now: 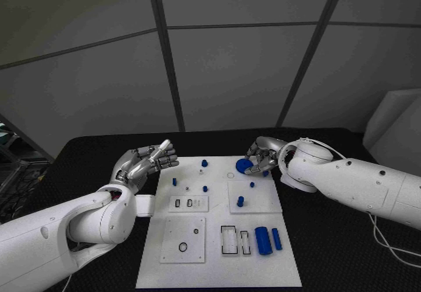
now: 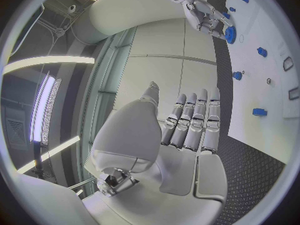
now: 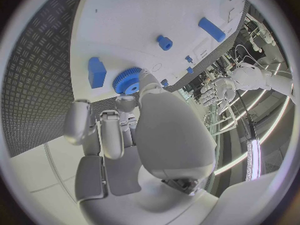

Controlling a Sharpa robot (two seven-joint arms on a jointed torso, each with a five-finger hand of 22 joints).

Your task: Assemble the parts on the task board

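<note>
The black bench (image 1: 342, 243) carries the white task board (image 1: 219, 267), which runs from the middle of the head view down to its lower edge. On it lie two blue cylinders (image 1: 262, 239) at the lower right, a blue peg (image 1: 240, 201) near the centre and more small blue parts toward the upper end.

The left hand (image 1: 147, 162) hovers just off the board's upper left corner, fingers held straight and side by side, holding nothing. The right hand (image 1: 263, 156) sits over the board's upper right corner and reaches around a blue gear (image 1: 244, 165) that still lies on the board.

There is no grip yet, with the fingers only beside the gear's toothed rim. If the hand tilts or loosens while seeking its seat, the gear could slip, roll across the board and knock the small standing parts nearby. A misaligned push could also jam the gear askew on its post.

The right wrist view shows the gear's (image 3: 127, 81) teeth and centre hole and a blue block (image 3: 97, 71) just beside it, detail the head view leaves too small to read. The left wrist view shows the left hand's (image 2: 187, 135) bare palm and, across the board, the right hand (image 2: 209, 15) at the gear (image 2: 230, 34).
</note>
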